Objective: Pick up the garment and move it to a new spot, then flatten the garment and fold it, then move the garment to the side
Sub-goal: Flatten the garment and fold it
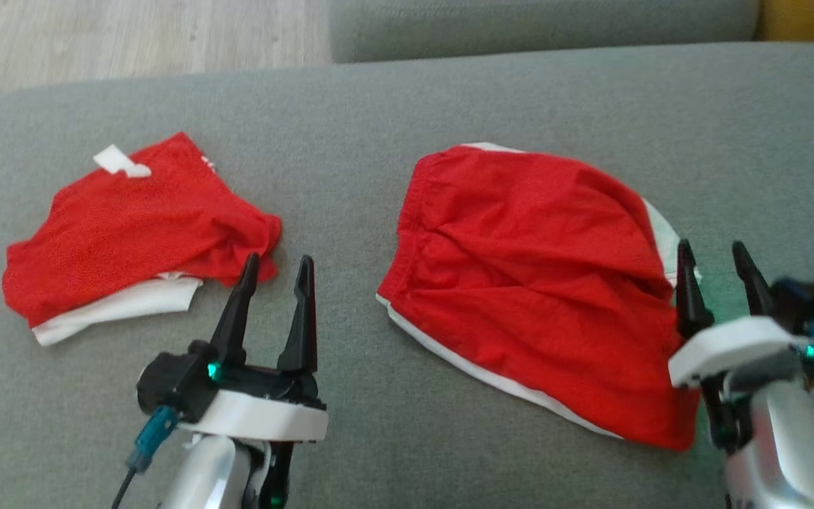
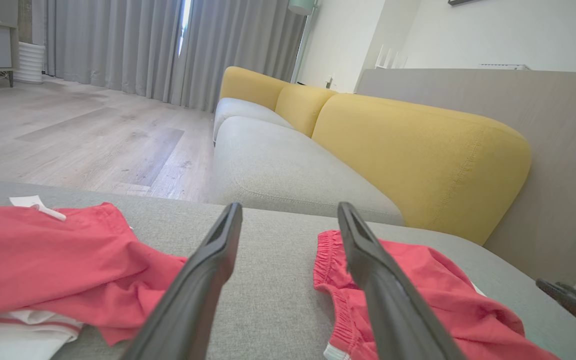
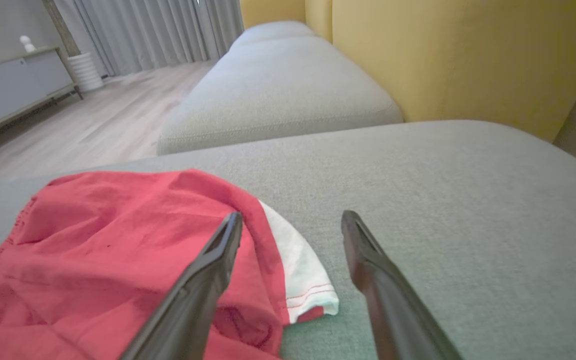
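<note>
A folded red garment lies at the left of the grey cushion. Just beside it the left tool stands wide and empty. Red shorts lie spread right of centre, with the right tool, wide and empty, at their right edge.

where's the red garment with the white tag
The tagged garment lies left on the cushion in the head view, beyond the left end effector, apart from the other garment.

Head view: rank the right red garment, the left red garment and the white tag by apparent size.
1. right red garment, spread widest.
2. left red garment, bunched, clearly smaller.
3. white tag, tiny, at the left garment's far edge.
</note>
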Controlling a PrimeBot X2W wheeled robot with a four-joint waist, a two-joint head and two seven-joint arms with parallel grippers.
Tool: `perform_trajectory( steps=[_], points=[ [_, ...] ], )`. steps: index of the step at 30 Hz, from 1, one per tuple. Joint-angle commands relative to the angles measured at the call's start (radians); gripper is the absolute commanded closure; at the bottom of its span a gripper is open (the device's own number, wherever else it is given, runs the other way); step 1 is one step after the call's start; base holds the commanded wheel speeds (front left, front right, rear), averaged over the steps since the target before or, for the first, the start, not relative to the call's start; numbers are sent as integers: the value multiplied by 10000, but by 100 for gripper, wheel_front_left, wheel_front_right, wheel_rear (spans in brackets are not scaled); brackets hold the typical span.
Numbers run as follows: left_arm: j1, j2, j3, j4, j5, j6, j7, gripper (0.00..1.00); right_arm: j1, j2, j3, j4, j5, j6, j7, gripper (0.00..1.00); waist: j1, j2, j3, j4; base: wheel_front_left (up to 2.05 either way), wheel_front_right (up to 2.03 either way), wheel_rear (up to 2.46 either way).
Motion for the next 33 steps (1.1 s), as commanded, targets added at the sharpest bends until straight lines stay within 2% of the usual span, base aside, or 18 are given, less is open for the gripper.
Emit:
perform_trajectory(
  steps=[1,4,5,12,13,14,15,23,27,33],
  points=[
    [-513,3,188,-271,53,-21,-95,0,-725,-33,167,-54,-26,-7,253,0,-1,0,280,176,0,0,0],
    [-644,3,73,-221,37,-32,-95,0,-1250,-33,117,622,29,-7,877,0,-1,0,490,311,0,0,0],
    [-722,3,11,-205,25,-36,-95,0,-1568,-33,93,1162,-278,-7,1248,0,-1,0,600,400,0,0,0],
    [-950,3,-116,-189,-62,-8,-95,0,-2441,-32,204,2973,-675,-7,2359,0,-1,0,874,664,0,0,0],
    [-968,3,-132,-185,-73,-6,-95,0,-2527,-32,282,3195,-670,-7,2510,7,-1,0,898,696,0,0,0],
    [-982,3,-146,-182,-83,-3,-95,0,-2611,-32,363,3358,-707,-7,2595,69,-1,0,919,720,0,0,0],
    [-992,3,-164,-185,-92,5,-95,0,-2695,-32,411,3449,-772,-7,2581,100,-1,0,934,743,0,0,0],
    [-1061,3,-221,-202,-173,58,-95,0,-3546,-102,-232,3342,-1591,-7,2033,100,-1,0,1030,952,0,0,0],
    [-1170,3,-261,-243,-201,55,-95,0,-4384,-620,-441,3084,-1984,-7,1904,100,-1,0,1197,1133,0,0,0],
    [-1349,3,-403,-288,-266,57,-95,0,-5501,-1422,-49,3366,-2223,-7,1904,100,-1,0,1487,1440,0,0,0]
  ],
)
